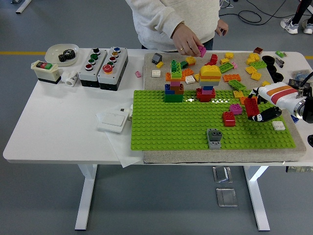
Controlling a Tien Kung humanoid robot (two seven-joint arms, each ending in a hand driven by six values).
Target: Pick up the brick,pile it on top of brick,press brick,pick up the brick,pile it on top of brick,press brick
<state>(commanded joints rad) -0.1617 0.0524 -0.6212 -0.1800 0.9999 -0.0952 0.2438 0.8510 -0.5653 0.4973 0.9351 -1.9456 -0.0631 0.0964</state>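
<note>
Head view, only one I've got. My right hand [259, 110] is in from the right edge of the frame, mid-height, fingers pinched on a red brick [251, 106]. Brick's lifted and tilted, long axis running roughly top-left to bottom-right, hanging over the right part of the green baseplate [171, 127].

Key relation now: the target I'd guess is the red brick on the plate [228, 118], with a small pink brick [235, 109] just beside it, up and to the right. That sits to the left of my held brick and a bit lower in frame, near but not touching. So the move calls for a short carry left w/ the brick levelled out, studs up, before seating. Tilt is the risk: go down crooked and it won't lock.

Left hand isn't in the frame, so right does the job.

Held brick looks plain glossy red, blocky, partly hidden by my dark fingers, so stud count I can't tell.

Top centre: a person's hand [188, 39] holds a pink brick [201, 50] above the loose-brick pile, well apart from me. Grey brick [214, 137] sits lower centre on the plate, clear of my path.
</note>
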